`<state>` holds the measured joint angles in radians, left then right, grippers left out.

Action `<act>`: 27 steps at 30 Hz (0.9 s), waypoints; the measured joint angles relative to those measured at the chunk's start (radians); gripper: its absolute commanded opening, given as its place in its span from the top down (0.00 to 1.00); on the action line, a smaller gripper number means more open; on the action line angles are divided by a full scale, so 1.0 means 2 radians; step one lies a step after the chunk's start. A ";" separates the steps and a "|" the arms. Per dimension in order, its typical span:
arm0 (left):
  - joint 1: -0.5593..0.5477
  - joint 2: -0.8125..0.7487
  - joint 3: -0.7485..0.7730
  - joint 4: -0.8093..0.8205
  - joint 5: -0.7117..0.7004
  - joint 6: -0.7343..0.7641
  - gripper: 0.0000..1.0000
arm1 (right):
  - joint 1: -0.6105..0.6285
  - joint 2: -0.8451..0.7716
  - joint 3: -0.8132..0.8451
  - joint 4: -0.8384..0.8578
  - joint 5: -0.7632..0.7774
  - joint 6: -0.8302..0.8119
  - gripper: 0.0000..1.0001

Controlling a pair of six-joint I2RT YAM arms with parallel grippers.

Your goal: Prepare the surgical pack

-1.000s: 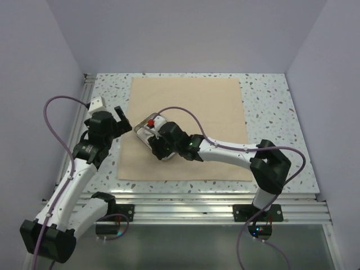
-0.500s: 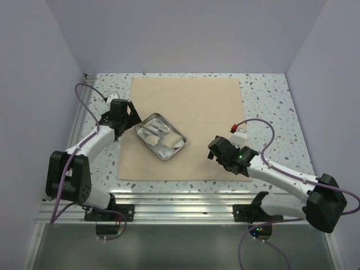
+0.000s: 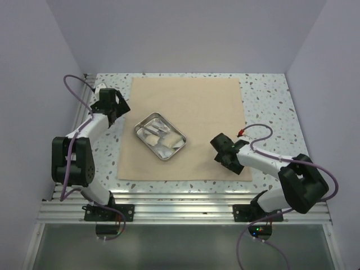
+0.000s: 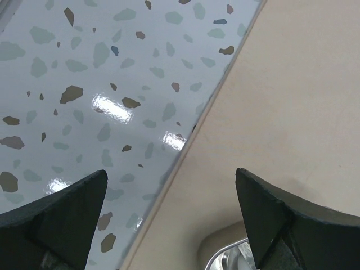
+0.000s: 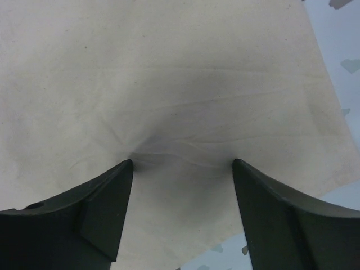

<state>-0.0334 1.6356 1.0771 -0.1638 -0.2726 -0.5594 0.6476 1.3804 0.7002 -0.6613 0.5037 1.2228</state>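
From above: a tan cloth [image 3: 202,112] lies spread flat on a speckled table [image 3: 270,101]. A small steel tray [image 3: 140,122] holding white packets [image 3: 166,140] sits on the cloth, left of its middle. The left gripper [image 3: 114,107] hangs over the cloth's left edge, near the far left corner, well apart from the tray. The right gripper [image 3: 220,147] is low over the cloth's near right part, to the right of the tray and not touching it.

Left wrist: the left gripper [image 4: 171,183] has its jaws wide apart with nothing between them. Below it the cloth's edge runs diagonally, with glossy speckled table to the left and cloth to the right. A bit of the tray's rim [image 4: 225,260] shows at the bottom edge.

Right wrist: the right gripper [image 5: 183,164] has its jaws apart, the tips down on the cloth. The cloth is creased and shadowed between them, not clamped. The cloth's edge and a strip of table show at the right.
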 measured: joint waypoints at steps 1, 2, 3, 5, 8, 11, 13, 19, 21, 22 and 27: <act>0.002 0.001 0.000 0.000 0.000 0.002 0.00 | -0.004 0.010 -0.001 0.002 -0.005 0.001 0.35; 0.003 0.002 0.001 0.000 0.000 0.002 0.00 | -0.007 0.014 0.000 0.005 -0.007 0.003 0.39; 0.004 0.002 0.001 0.000 0.000 0.003 0.00 | -0.010 0.014 0.000 0.013 -0.010 0.002 0.44; 0.004 0.003 0.004 0.000 0.001 0.006 0.00 | -0.021 0.016 0.000 0.015 -0.014 -0.002 0.68; 0.004 0.010 0.013 0.003 0.002 0.012 0.00 | -0.054 0.017 0.001 0.032 -0.030 -0.009 0.97; 0.004 0.030 0.030 0.007 0.007 0.018 0.00 | -0.097 0.019 0.002 0.056 -0.057 -0.018 1.00; 0.004 0.052 0.049 0.008 0.017 0.027 0.00 | -0.135 0.024 0.006 0.071 -0.078 -0.027 1.00; 0.004 0.150 0.139 0.005 0.048 0.045 0.00 | -0.235 0.077 0.060 0.072 -0.104 -0.072 1.00; 0.004 0.178 0.163 0.003 0.052 0.048 0.00 | -0.258 0.107 0.091 0.063 -0.102 -0.089 1.00; 0.004 0.192 0.176 0.001 0.053 0.050 0.00 | -0.267 0.123 0.108 0.060 -0.101 -0.098 1.00; 0.004 0.260 0.253 -0.016 0.057 0.054 0.05 | -0.290 0.177 0.169 0.055 -0.097 -0.130 1.00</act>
<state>-0.0257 2.1548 1.5826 -0.1959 -0.1585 -0.4519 0.0666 1.7336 1.0378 -0.5507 0.3103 0.9630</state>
